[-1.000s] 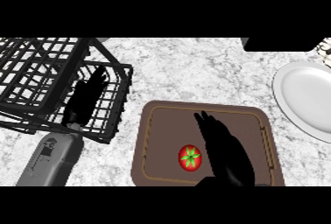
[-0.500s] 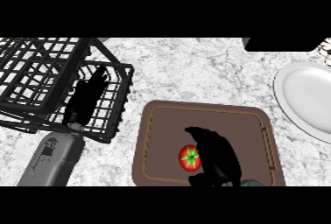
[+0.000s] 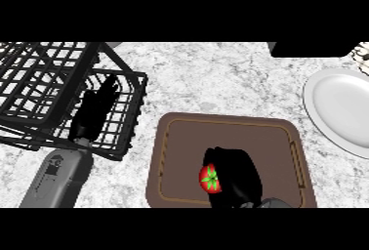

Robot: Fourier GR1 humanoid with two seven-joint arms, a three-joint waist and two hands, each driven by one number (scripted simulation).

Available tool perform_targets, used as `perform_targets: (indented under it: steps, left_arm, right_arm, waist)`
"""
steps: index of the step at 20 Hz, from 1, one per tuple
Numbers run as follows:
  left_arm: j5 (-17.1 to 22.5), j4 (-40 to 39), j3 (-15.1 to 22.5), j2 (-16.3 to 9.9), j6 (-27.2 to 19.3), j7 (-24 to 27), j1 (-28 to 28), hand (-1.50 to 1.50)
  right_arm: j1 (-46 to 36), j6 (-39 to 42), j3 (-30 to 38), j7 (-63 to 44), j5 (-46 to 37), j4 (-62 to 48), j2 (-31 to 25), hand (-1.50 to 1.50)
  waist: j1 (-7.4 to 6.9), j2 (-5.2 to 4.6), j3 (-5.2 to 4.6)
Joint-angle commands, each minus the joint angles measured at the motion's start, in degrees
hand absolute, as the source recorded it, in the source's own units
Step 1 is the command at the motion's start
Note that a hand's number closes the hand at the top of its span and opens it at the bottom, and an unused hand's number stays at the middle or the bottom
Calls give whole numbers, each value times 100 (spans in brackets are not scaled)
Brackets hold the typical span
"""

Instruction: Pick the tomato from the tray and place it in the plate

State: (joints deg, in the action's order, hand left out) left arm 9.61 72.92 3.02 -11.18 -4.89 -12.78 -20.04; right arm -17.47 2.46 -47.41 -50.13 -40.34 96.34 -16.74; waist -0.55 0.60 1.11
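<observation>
The right hand (image 3: 234, 177) is closing over the tomato (image 3: 210, 177) on the tray (image 3: 231, 124). A second ago its fingers were lying straight and flat across the tray beside the fruit; half a second ago they were beginning to bend; now they are curling down into a hump, covering the tomato's right side and leaving only its left part and green star showing. The tomato is sitting where it was, in the tray's near half, toward the bench's near edge, so it is not being lifted yet.

This means the grasp is forming and the pick is probably about to begin. Whether the thumb is already touching the fruit is hidden under the hand, so I cannot say the hold is complete.

The plate (image 3: 338, 114) is lying at the bench's right edge, close to the tray, beyond its far right corner. Nothing is lying on it, so the placing is all to come: a lift, then a carry rightward and away.

The left hand (image 3: 95, 111) is resting open, fingers up, over the wire basket (image 3: 43, 78) near the bench's left edge, unmoved across all three pictures.
</observation>
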Motion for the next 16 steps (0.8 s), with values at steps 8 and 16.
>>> perform_targets:
  steps: [8,16]
  left_arm:
    - [123,55,-50,172,10,-83,1199,0]
    - [72,50,-58,283,23,-38,1334,0]
  right_arm:
    - [1702,-985,-623,1427,-603,1996,-1964,150]
    - [2457,-2852,265,1922,-1074,3383,-2380,150]
  waist:
    - [225,64,-96]
    - [315,42,-91]
